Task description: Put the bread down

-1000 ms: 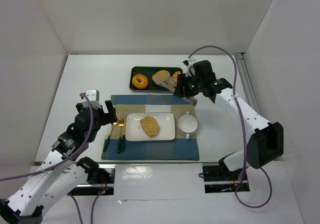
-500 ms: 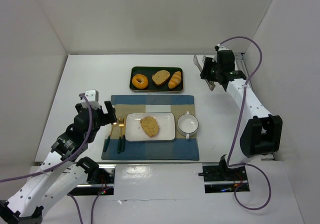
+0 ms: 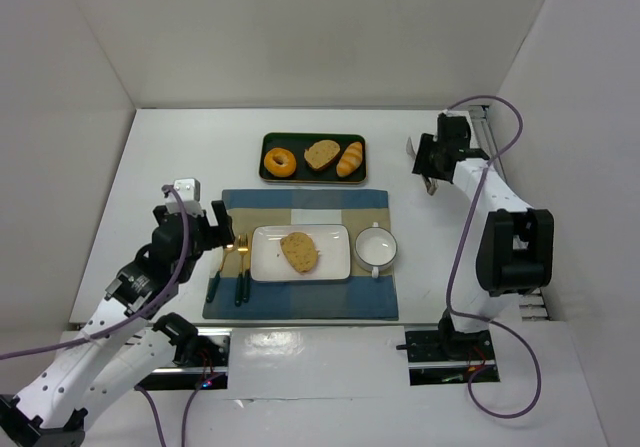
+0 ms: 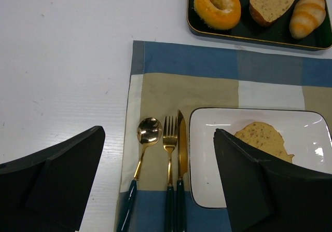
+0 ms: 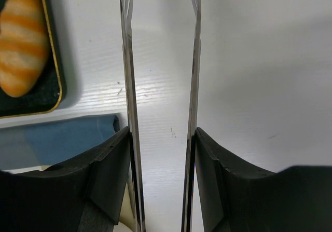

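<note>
The white desk (image 3: 170, 157) carries a checked placemat (image 3: 300, 205). The right arm (image 3: 490, 192) stands folded at the far right, well apart from the mat. The left arm (image 3: 130, 297) bends in toward the mat's left edge. The bread (image 3: 299, 252) lies flat on the white plate (image 3: 335, 239). The left hand (image 4: 159, 134) hangs spread wide above the cutlery (image 4: 168, 154). The right hand (image 5: 162, 133) grips slim metal tongs (image 5: 127, 60), their tips apart.

The left fingers (image 4: 259, 190) hide part of the bread (image 4: 259, 136), and the tongs (image 5: 127, 86) run off the right wrist view's bottom.
</note>
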You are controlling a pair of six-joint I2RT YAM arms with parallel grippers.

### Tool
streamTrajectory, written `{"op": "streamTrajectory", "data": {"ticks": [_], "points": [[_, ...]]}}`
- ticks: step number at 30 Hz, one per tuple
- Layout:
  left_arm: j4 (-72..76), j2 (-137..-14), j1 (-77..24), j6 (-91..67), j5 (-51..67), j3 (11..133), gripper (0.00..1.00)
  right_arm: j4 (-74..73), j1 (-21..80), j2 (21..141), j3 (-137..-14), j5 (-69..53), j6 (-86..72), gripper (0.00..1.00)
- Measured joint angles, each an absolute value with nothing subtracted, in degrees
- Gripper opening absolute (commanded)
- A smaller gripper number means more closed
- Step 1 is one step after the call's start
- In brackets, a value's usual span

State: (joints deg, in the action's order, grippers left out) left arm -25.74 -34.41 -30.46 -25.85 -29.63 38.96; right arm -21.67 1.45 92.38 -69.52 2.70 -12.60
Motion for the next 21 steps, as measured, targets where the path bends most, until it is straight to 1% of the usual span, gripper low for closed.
{"op": "streamTrajectory", "data": {"ticks": [8, 21], "points": [[-25.7, -34.4, -30.5, -25.8, -29.6, 39.0, 1.0, -21.9, 1.5, 96.4, -67.0, 3.1, -12.9, 0.56], [-25.3, -35.9, -30.5, -25.8, -29.7, 39.0, 1.0, -23.5, 1.5, 104.7, -69.5, 4.0, -14.1, 0.55]]}}
